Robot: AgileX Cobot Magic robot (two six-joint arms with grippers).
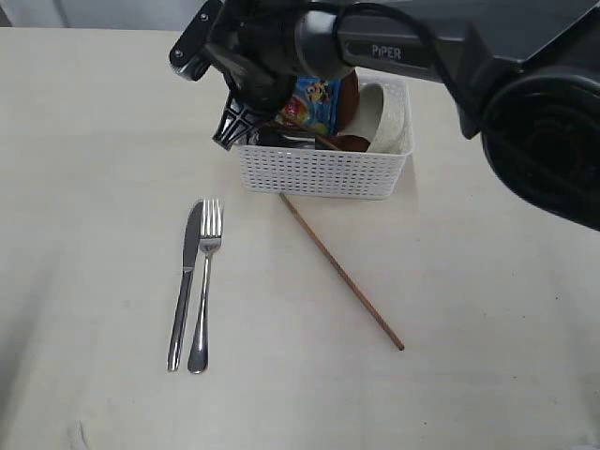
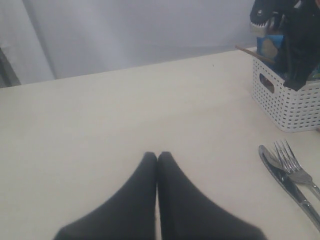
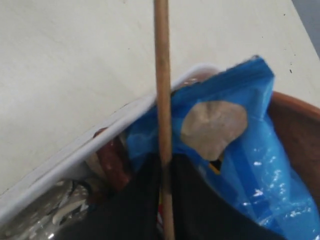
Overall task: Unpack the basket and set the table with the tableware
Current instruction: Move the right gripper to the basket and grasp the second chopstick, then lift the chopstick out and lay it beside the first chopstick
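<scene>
The white basket (image 1: pixel 323 173) stands at the back of the table (image 1: pixel 94 141). My right gripper (image 3: pixel 166 170) reaches into its left end and is shut on a brown chopstick (image 3: pixel 162 90) that sticks up past the rim. Another chopstick (image 1: pixel 342 274) lies slantwise on the table in front of the basket. A steel knife (image 1: pixel 185 281) and fork (image 1: pixel 206 281) lie side by side to the left. Inside the basket are the off-white bowl (image 1: pixel 389 117), brown plate (image 3: pixel 295 120), dark red-brown spoon (image 3: pixel 115 162) and steel cup (image 3: pixel 45 215). My left gripper (image 2: pixel 157 156) is shut and empty over bare table.
A blue snack packet (image 3: pixel 235 150) stands in the basket right against the held chopstick and my right fingers. The right arm (image 1: pixel 422 47) stretches across the back of the scene from the right. The table's far edge meets a pale wall behind.
</scene>
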